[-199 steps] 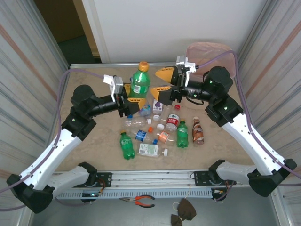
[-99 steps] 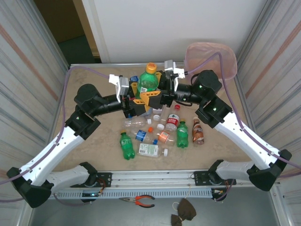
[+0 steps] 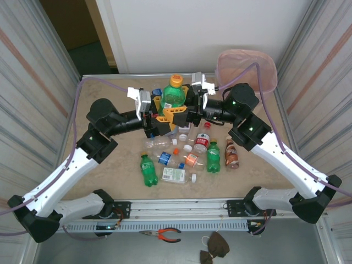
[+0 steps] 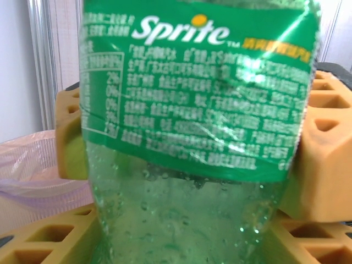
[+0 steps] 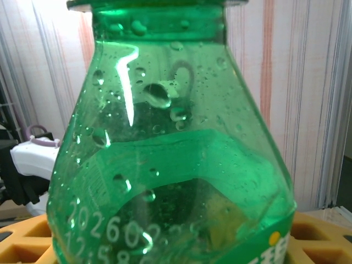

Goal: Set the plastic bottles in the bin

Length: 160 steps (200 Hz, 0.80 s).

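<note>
Right now, the big green bottle (image 3: 174, 97) with the orange cap is upright in the air, high above the far middle of the surface (image 3: 110, 165), and both arms hold it at once. The left tool (image 3: 160, 114) comes in from the left and is clamped on the bottle low down. The right tool (image 3: 188, 105) comes in from the right and grips the same bottle a bit higher up. In the left wrist view the white word "Sprite" shows on the green label, and yellow fingers (image 4: 320, 151) touch the bottle on both sides. In the right wrist view the bottle's wet green shoulder is very close, with drops inside it. The bottle's bottom does not touch the surface. The bin (image 3: 248, 70) is pale pink and sits at the far right corner, apart from the bottle and past the right arm. The other plastic bottles lie in a bunch nearer the arms: a small green one (image 3: 147, 169), another green one (image 3: 213, 156), a brown one (image 3: 231, 153) and one with a red label (image 3: 201, 141).
</note>
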Motion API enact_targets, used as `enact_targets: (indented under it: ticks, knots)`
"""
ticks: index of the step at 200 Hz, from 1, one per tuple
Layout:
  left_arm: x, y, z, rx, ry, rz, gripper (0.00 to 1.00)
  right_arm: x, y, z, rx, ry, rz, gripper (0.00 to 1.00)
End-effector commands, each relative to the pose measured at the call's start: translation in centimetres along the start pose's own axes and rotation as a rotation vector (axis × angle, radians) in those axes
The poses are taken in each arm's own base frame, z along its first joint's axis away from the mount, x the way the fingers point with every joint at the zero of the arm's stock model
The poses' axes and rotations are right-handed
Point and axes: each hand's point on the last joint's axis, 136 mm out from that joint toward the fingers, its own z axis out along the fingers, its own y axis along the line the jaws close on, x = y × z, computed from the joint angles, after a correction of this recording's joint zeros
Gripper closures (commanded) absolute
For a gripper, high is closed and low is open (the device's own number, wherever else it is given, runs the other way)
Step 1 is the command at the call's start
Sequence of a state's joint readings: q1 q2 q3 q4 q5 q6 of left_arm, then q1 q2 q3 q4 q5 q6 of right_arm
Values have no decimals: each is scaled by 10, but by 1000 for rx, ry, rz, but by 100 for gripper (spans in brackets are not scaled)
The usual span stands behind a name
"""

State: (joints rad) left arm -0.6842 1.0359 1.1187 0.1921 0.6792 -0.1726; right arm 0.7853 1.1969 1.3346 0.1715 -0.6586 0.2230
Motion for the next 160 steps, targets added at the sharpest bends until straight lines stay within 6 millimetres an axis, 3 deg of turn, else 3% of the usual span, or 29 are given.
enact_targets:
  ticks: [1, 47, 90, 125, 160]
  knots:
    - [-19, 5, -4, -55, -60, 42, 46, -10, 15, -4, -28, -18, -51, 45]
    - [-18, 4, -13, -88, -66, 51, 32, -18, 2, -10, 64, -26, -68, 46]
    - [-15, 1, -21, -111, -54, 53, 27, -29, -23, -21, 173, -25, -85, 46]
    - [-9, 5, -31, -167, -30, 50, 26, -41, -60, -41, 322, -22, -92, 46]
    - [6, 18, -41, -271, 34, 20, 27, -50, -120, -76, 557, 16, -80, 49]
